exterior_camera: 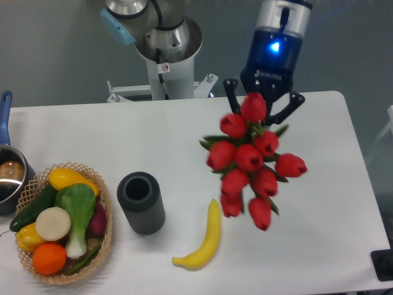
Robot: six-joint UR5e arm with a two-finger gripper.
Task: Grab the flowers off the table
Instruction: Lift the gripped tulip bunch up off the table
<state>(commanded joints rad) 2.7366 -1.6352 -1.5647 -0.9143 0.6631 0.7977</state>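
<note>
The flowers (250,161) are a bunch of red tulips with green leaves, slightly blurred, hanging in front of my gripper (258,112) over the right half of the white table (334,209). The blossoms look large and near the camera, so the bunch is held up off the tabletop. The gripper's black fingers (231,93) show on either side of the top blossom. Its fingertips and the stems are hidden behind the blossoms. The gripper appears shut on the bunch.
A yellow banana (203,241) lies just left of the flowers. A black ribbed cup (141,202) stands at the centre left. A wicker basket (103,241) of vegetables sits at the front left, with a pot (10,176) behind it. The robot base (164,46) stands at the back.
</note>
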